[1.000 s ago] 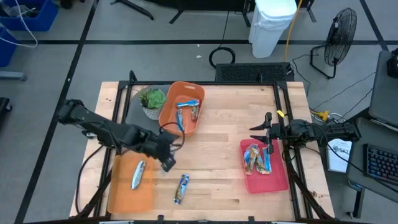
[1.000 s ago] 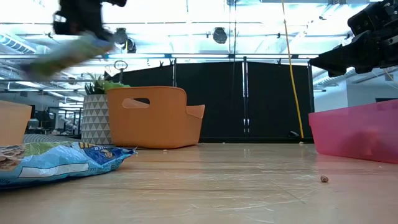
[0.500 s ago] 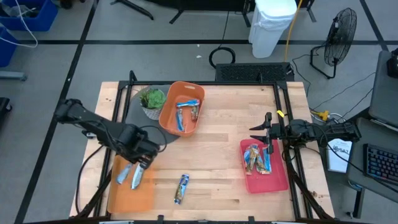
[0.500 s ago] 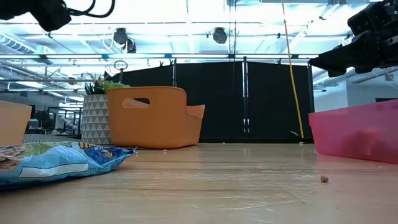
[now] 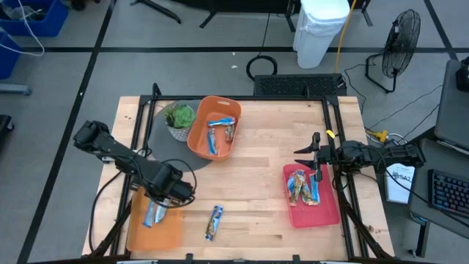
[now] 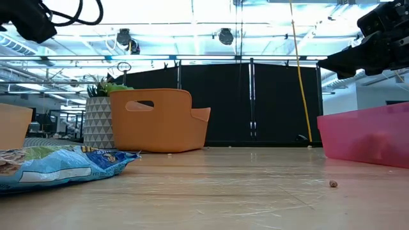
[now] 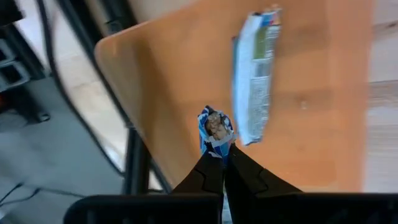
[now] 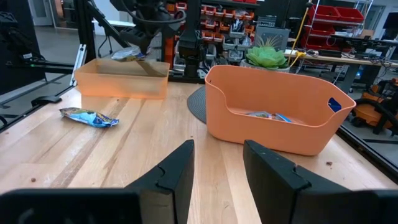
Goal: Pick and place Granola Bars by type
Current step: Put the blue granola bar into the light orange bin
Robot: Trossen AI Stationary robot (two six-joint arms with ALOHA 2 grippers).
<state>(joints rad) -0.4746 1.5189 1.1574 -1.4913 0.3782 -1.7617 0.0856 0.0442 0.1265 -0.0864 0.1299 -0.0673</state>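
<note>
Left wrist view: the left gripper (image 7: 222, 152) hangs over the flat orange tray (image 7: 168, 74), jaws pressed together on the crimped end of a blue bar (image 7: 214, 132). A similar bar (image 7: 255, 78) already lies in that tray, just beside the held one. From above, the left gripper (image 5: 163, 199) sits over the tray (image 5: 170, 229) at the table's front left, with the held bar (image 5: 152, 213) pointing down into it. One loose bar (image 5: 213, 221) rests on the bare wood near the tray. More bars (image 5: 220, 130) lie in the orange bin (image 5: 198, 125) next to the plant (image 5: 179, 116), and others (image 5: 303, 186) in the red bin (image 5: 314, 213). The right gripper (image 5: 314, 155) waits above the red bin's far edge, fingers (image 8: 174, 171) spread apart and holding nothing. Risk judgement: the grip is only on the wrapper's end seal, so the bar could slip or swing before release. A high release could send it off the shallow tray's edge or onto the other bar. Type is not a concern: the two wrappers look the same kind, so a release here should not mix types.
</note>
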